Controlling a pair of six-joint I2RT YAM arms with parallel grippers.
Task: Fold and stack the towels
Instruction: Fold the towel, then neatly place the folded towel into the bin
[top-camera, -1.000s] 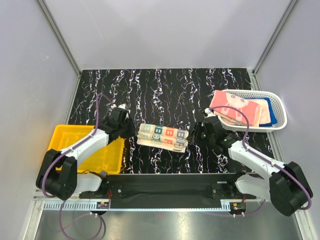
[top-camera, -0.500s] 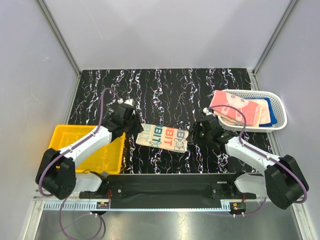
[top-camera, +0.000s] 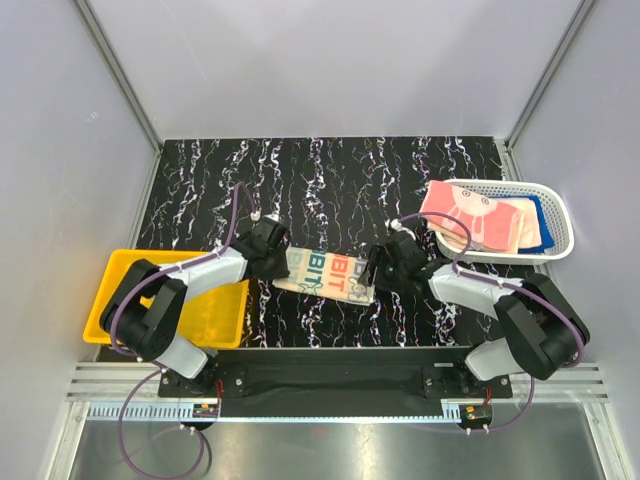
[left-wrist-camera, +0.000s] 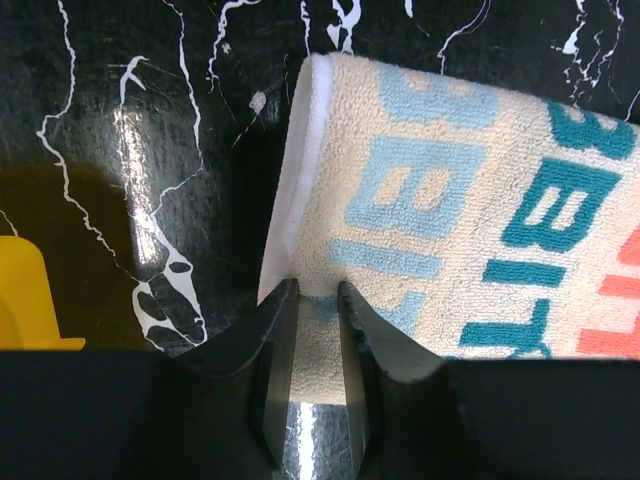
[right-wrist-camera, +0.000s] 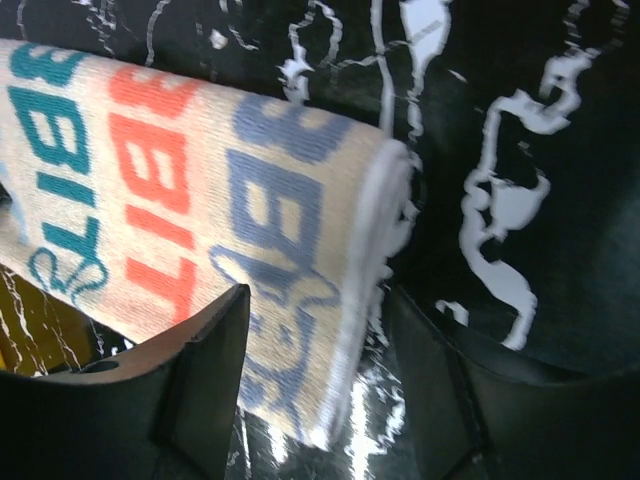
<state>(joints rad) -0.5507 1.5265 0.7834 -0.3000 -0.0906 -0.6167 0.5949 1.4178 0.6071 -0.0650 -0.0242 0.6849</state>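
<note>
The beige towel (top-camera: 328, 273) with teal, orange and blue letters lies folded into a narrow strip on the black marbled table. My left gripper (top-camera: 278, 262) is at its left end. In the left wrist view the gripper (left-wrist-camera: 315, 288) has its jaws slightly open at the left edge of the towel (left-wrist-camera: 450, 190). My right gripper (top-camera: 375, 272) is at the right end. In the right wrist view the gripper (right-wrist-camera: 318, 300) is open and straddles the towel's (right-wrist-camera: 170, 170) white-edged corner. More towels (top-camera: 470, 215), salmon-pink, pale pink and blue, lie in the white mesh basket (top-camera: 562, 218).
The yellow plastic bin (top-camera: 130, 275) stands at the left beside the left arm; its corner shows in the left wrist view (left-wrist-camera: 20, 300). The basket sits at the right rear, close behind the right arm. Grey walls enclose the table.
Both grippers have moved inward onto the ends of the beige towel. The towel's upper face changed from block letters to large teal and orange letters. The left jaws stayed slightly open at its left edge.
</note>
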